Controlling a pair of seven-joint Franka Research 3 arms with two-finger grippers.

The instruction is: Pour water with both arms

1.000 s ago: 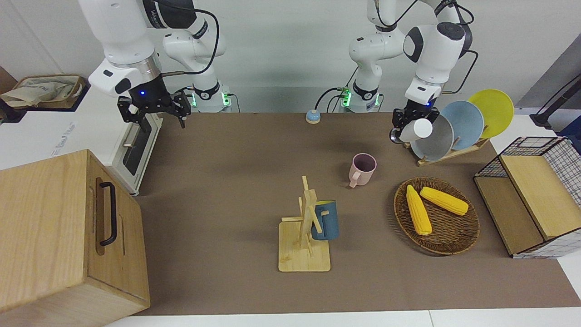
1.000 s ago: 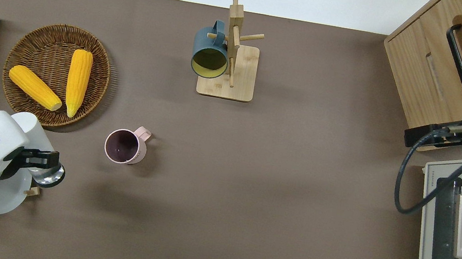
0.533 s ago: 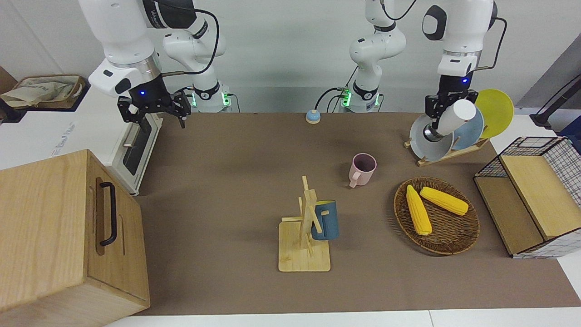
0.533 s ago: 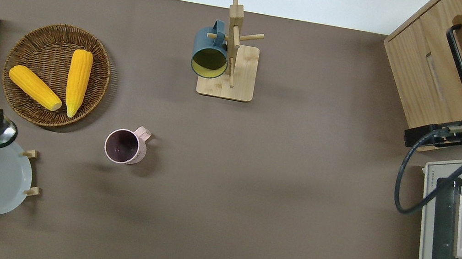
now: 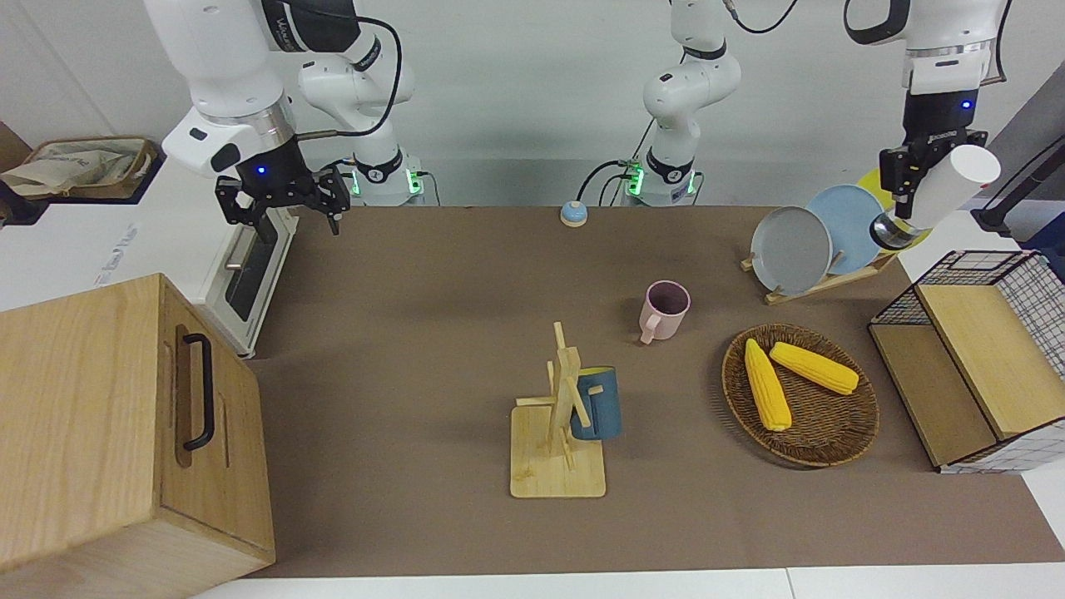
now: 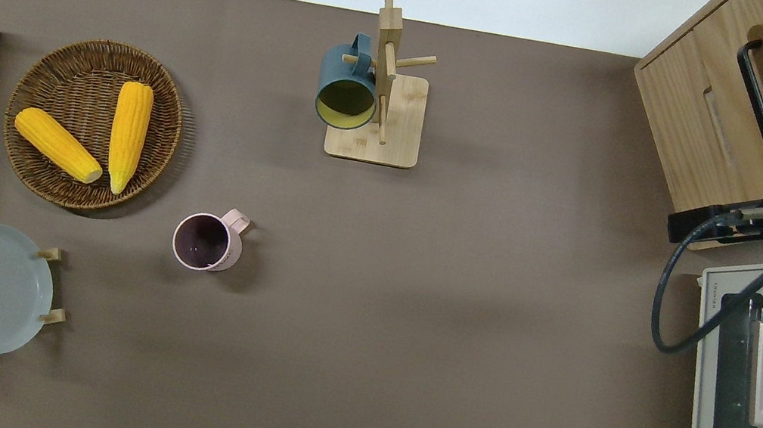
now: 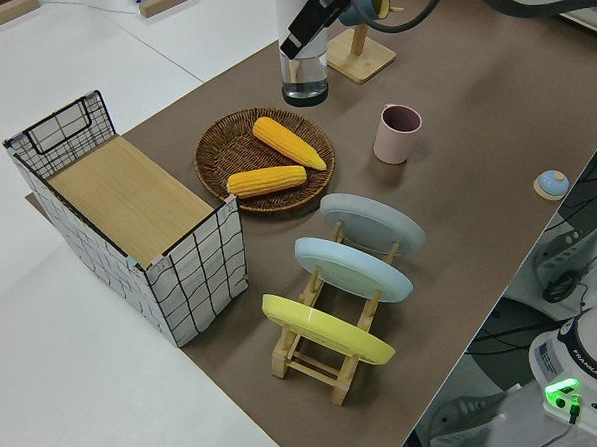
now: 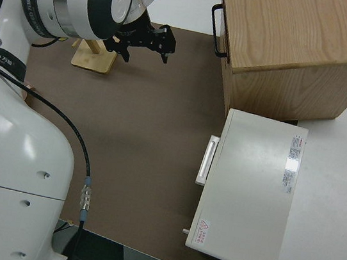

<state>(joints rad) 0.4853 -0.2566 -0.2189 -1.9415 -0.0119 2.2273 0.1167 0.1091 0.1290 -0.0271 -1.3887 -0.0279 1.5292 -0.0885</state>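
Observation:
My left gripper (image 5: 904, 185) hangs high at the left arm's end of the table, outside the overhead view. It is shut on a white bottle (image 5: 945, 186) with a clear end, held tilted; the left side view shows that gripper (image 7: 306, 35) and the bottle's clear end (image 7: 304, 80). I cannot tell whether the bottle holds water. A pink mug (image 5: 666, 309) (image 6: 205, 241) stands upright on the brown mat, apart from the bottle. My right gripper (image 5: 283, 202) (image 8: 145, 43) is open and empty; that arm is parked.
A wooden rack (image 5: 559, 433) carries a blue mug (image 5: 597, 404). A wicker basket (image 5: 832, 437) holds two corn cobs. A plate rack (image 5: 819, 283), a wire crate (image 5: 1011, 270), a toaster oven (image 6: 755, 396), a wooden cabinet (image 5: 108, 416) and a small blue knob (image 5: 572, 214) stand around.
My left gripper has risen and swung with the white bottle from beside the plate rack toward the left arm's end of the table, leaving the overhead view. The right arm has not moved.

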